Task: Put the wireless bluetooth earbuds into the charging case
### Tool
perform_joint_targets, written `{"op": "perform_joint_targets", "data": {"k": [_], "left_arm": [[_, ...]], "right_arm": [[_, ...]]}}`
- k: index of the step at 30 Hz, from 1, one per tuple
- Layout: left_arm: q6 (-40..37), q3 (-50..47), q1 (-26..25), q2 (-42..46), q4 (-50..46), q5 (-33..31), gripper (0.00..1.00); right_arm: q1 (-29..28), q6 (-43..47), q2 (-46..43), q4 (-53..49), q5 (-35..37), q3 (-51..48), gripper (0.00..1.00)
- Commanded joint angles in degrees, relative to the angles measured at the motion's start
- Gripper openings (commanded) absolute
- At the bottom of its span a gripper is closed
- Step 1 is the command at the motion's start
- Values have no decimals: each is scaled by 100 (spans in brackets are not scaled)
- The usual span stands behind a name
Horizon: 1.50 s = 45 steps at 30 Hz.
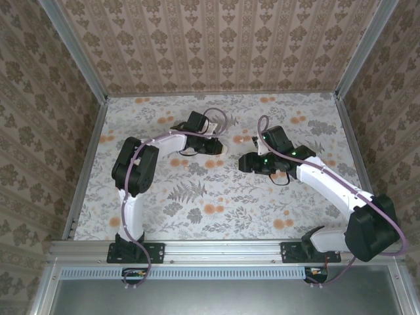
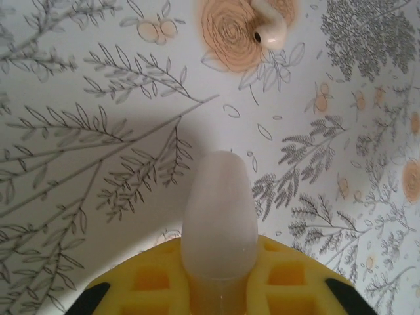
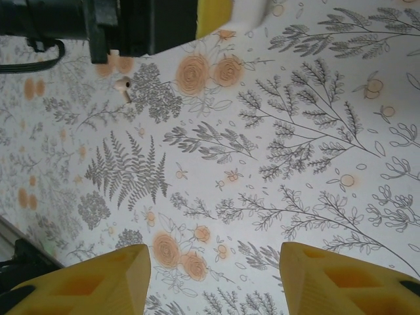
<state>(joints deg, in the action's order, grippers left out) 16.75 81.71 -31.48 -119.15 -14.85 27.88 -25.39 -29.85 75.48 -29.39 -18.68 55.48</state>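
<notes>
The charging case point(image 2: 220, 220), a smooth white rounded box, stands upright between the yellow jaws of my left gripper point(image 2: 220, 279), which is shut on it. One tiny white earbud point(image 2: 269, 29) lies on an orange flower of the tablecloth, just ahead of the case. In the right wrist view another small white earbud point(image 3: 123, 85) lies on the cloth beside the left arm's black body, and the case point(image 3: 246, 10) pokes out at the top edge. My right gripper point(image 3: 213, 262) hovers open over bare cloth, facing my left gripper point(image 1: 220, 146) across a short gap.
A floral tablecloth point(image 1: 216, 203) covers the table, walled by patterned panels on three sides with a metal rail point(image 1: 223, 249) along the near edge. A loose cable loop point(image 3: 33, 56) hangs from the left arm.
</notes>
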Motion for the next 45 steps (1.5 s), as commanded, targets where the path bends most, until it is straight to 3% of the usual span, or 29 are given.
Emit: {"op": "perform_joint_targets", "data": {"k": [1, 10, 13, 19, 25, 34, 45], "left_arm": [[-231, 291, 11, -69, -725, -416, 24], [-766, 320, 301, 513, -1236, -868, 47], [-790, 110, 501, 879, -1245, -907, 50], [-414, -1026, 1381, 1982, -780, -933, 52], [-86, -2232, 1935, 2877, -356, -960, 52], [159, -2864, 2396, 3048, 74, -681, 53], [243, -3008, 2466, 2820, 329, -459, 53]], "right_arm": [[25, -184, -47, 144, 307, -23, 55], [-178, -148, 782, -317, 1068, 896, 56], [-335, -35, 1312, -497, 1299, 1509, 57], [-846, 219, 2802, -952, 1811, 3247, 61], [-1236, 292, 4559, -1315, 2101, 5295, 65], [-1431, 408, 6637, -1941, 2582, 7968, 68], [-1512, 536, 7654, -1756, 3019, 9102, 74]]}}
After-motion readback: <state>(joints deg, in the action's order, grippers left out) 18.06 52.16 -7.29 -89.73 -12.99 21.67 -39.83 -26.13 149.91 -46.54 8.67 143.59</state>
